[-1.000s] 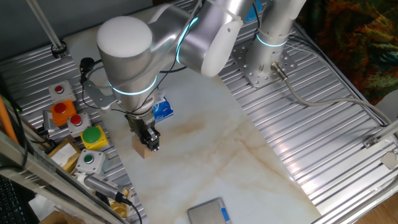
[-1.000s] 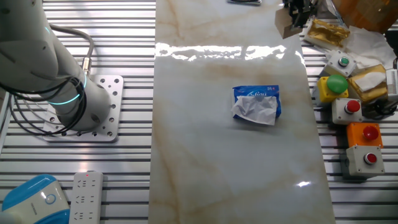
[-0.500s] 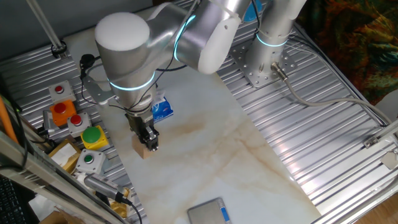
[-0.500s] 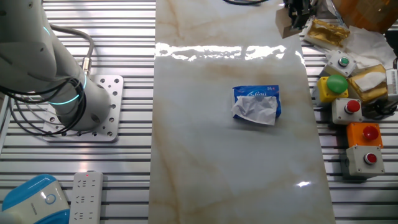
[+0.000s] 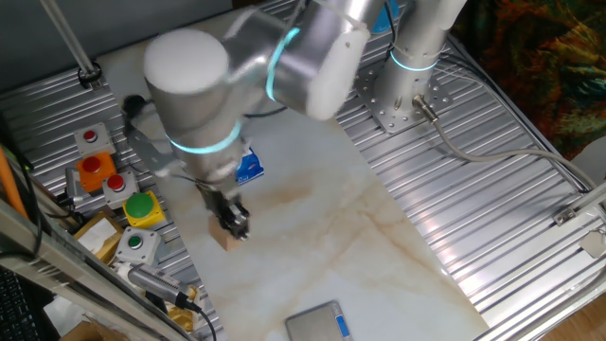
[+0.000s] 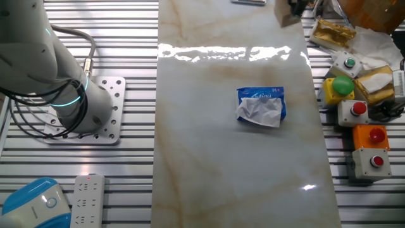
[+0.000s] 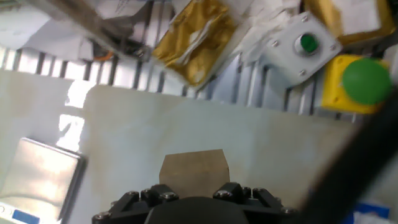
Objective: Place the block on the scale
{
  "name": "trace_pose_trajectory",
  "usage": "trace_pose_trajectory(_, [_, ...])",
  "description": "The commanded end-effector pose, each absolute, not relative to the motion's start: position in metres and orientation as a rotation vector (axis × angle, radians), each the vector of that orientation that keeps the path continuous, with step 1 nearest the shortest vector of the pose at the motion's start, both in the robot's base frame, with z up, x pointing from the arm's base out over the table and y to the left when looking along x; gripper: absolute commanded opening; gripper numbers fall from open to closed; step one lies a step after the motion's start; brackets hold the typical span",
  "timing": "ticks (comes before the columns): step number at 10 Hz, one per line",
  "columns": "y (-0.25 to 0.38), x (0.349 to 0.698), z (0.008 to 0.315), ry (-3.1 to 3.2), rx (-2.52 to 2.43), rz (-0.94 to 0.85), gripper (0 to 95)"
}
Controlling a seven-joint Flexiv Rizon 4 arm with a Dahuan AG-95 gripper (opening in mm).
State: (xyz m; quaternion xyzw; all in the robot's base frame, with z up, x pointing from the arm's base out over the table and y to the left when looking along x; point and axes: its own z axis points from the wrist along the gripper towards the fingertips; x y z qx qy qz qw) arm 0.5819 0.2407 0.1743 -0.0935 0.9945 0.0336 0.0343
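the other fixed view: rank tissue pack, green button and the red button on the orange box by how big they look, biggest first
1. The tissue pack, clearly the largest.
2. The green button.
3. The red button on the orange box, a little smaller than the green one; the camera's angle may account for some of that.

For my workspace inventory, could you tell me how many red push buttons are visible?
3: all left of the marble slab, two red buttons on grey boxes and one on the orange box. Others may be hidden.

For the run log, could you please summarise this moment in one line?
phase: carry | gripper: shut on block | block: off scale | tissue pack: untouched
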Motion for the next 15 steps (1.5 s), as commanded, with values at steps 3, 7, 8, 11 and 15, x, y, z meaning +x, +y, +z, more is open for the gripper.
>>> trace_pose_trajectory(3, [0.293,0.553,0.152,3.053,-0.2,0.097,0.0])
trace_pose_trajectory(7, [0.355,0.549,0.13,3.052,-0.104,0.092,0.0])
trace_pose_trajectory(8, [0.367,0.548,0.126,3.052,-0.093,0.091,0.0])
trace_pose_trajectory(11, [0.397,0.542,0.115,3.054,0.011,0.082,0.0])
trace_pose_trajectory(15, [0.414,0.542,0.104,3.056,0.145,0.089,0.0])
